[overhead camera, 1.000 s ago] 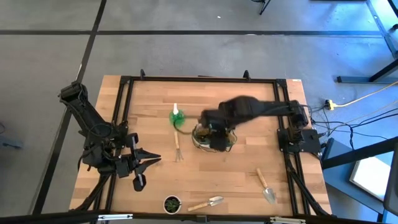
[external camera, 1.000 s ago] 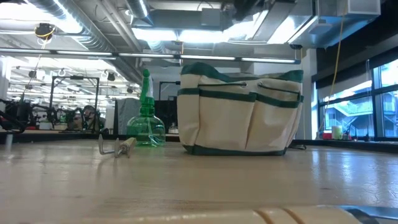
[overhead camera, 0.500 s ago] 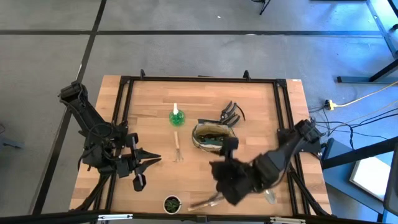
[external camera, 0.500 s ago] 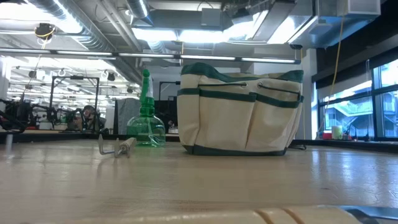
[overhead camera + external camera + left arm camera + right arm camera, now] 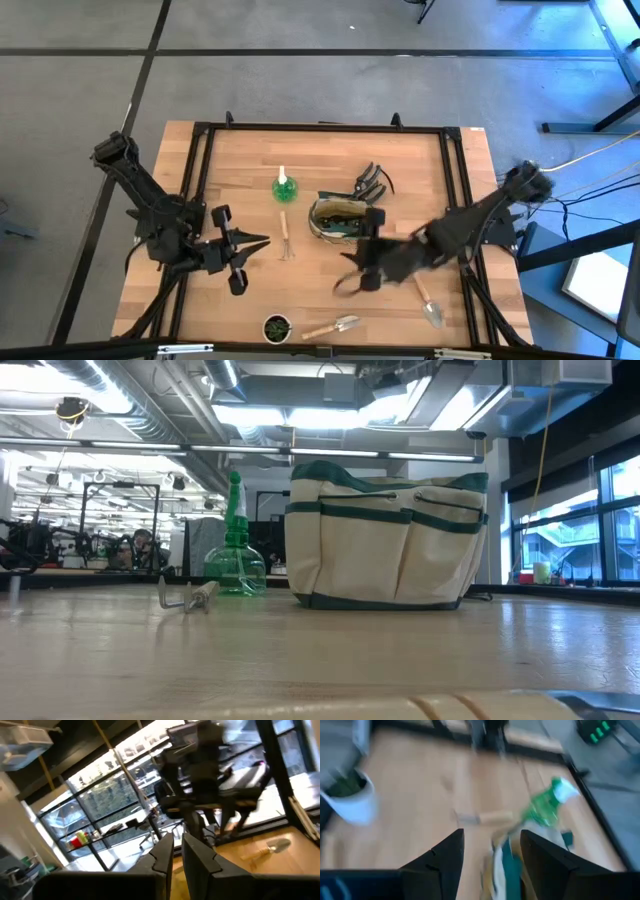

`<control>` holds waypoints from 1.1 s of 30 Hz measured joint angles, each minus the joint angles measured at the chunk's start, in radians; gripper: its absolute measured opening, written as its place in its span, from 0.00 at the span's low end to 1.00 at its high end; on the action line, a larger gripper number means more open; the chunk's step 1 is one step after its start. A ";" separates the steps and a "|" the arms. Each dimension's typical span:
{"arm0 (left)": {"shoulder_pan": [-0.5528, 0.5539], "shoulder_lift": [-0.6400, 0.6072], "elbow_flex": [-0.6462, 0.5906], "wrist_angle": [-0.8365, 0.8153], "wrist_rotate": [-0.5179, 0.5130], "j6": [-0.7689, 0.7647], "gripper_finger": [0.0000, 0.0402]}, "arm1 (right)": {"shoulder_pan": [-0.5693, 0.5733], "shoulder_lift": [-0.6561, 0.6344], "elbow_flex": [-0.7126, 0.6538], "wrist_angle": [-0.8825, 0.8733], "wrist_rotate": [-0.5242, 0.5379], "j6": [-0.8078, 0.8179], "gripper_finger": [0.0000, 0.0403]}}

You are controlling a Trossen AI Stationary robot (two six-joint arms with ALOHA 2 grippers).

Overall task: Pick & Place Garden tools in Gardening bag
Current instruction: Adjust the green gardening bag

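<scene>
High view: the gardening bag point(image 5: 340, 219) sits near the middle of the table point(image 5: 420, 160), mouth up. Black-handled pruners point(image 5: 372, 182) lie just beside it toward the far edge. The green spray bottle point(image 5: 284, 187) stands on the bag's left, apart from it, and the wooden-handled fork point(image 5: 286, 240) lies on the near side of the bottle. One trowel point(image 5: 335, 326) lies at the near edge, next to a small white pot with a plant point(image 5: 277, 327). A second trowel point(image 5: 429, 298) lies toward the near right corner. The right gripper point(image 5: 352, 283) is over the table on the near side of the bag, blurred; nothing can be made out in it. The left gripper point(image 5: 262, 242) is over the left part of the table, pointing at the fork, fingers drawn close together and empty.

Low view: the bag point(image 5: 385, 540) stands upright on the table, side pockets facing the camera. The spray bottle point(image 5: 235, 550) stands to its left and the fork point(image 5: 190, 596) lies in front of the bottle. Neither gripper shows.

Left wrist view: the left fingers point(image 5: 164, 857) stand almost together with only a thin gap, holding nothing. A trowel point(image 5: 265, 850) lies on the table beyond.

Right wrist view: the right fingers point(image 5: 445, 852) stand well apart with nothing between them. Beyond them, blurred, are the spray bottle point(image 5: 545, 805), the green-trimmed bag rim point(image 5: 507, 865) and a light-coloured pot point(image 5: 350, 800).
</scene>
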 joint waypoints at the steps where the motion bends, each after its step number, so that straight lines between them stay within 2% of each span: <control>1: 0.017 0.000 0.000 -0.032 0.033 -0.021 0.08 | -0.017 -0.064 -0.090 0.110 -0.043 -0.023 0.48; 6: 0.169 0.000 0.000 -0.214 0.308 -0.199 0.06 | -0.113 -0.319 -0.443 0.637 -0.321 -0.106 0.48; 10: 0.341 0.016 0.000 -0.332 0.538 -0.355 0.05 | -0.173 -0.426 -0.559 0.799 -0.429 -0.159 0.48; 12: 0.403 0.045 0.001 -0.353 0.581 -0.366 0.05 | -0.195 -0.454 -0.563 0.788 -0.435 -0.171 0.48; 16: 0.469 0.143 0.084 -0.418 0.593 -0.351 0.05 | -0.238 -0.472 -0.546 0.751 -0.475 -0.186 0.48; 22: 0.544 0.356 0.350 -0.745 0.683 -0.357 0.05 | -0.317 -0.472 -0.490 0.620 -0.535 -0.129 0.48; 26: 0.566 0.479 0.526 -0.973 0.695 -0.358 0.05 | -0.351 -0.472 -0.466 0.474 -0.624 -0.071 0.48; 30: 0.584 0.549 0.646 -1.087 0.699 -0.373 0.07 | -0.357 -0.497 -0.450 0.361 -0.659 -0.033 0.48; 33: 0.594 0.592 0.705 -1.142 0.700 -0.386 0.13 | -0.351 -0.549 -0.452 0.318 -0.659 -0.024 0.48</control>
